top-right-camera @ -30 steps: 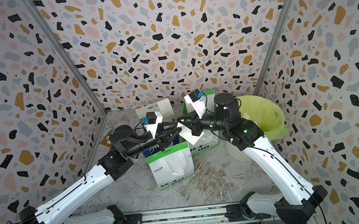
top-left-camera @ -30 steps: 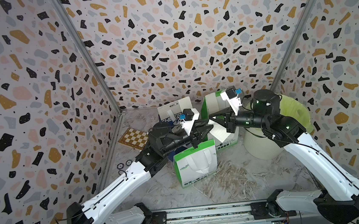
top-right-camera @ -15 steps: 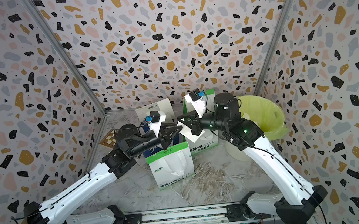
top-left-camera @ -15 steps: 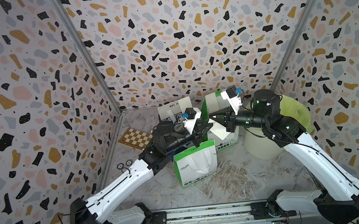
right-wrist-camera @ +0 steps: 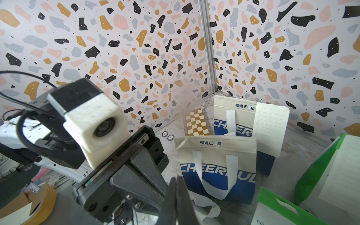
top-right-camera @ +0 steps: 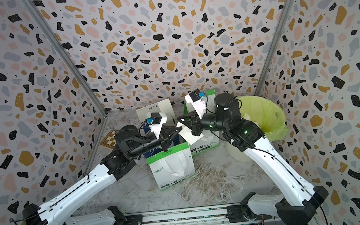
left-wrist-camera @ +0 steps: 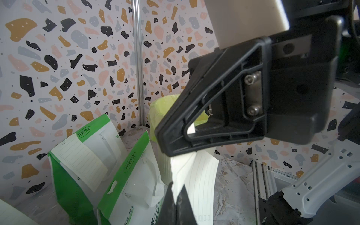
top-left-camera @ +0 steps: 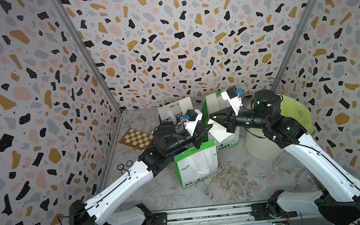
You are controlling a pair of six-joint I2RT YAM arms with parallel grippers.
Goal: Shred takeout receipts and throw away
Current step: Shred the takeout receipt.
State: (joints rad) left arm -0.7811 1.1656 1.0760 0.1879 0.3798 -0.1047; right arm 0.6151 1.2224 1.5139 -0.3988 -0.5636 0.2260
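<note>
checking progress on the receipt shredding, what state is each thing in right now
held receipt: untorn, gripped by both hands
left hand: shut on the held receipt
right hand: shut on the held receipt
bin: upright, open, lined
front green bag: upright, no receipt on its face
rear green bag: upright, one receipt on its face
rear blue bag: upright, another receipt on its face
front blue bag: upright, no receipt on its face
</note>
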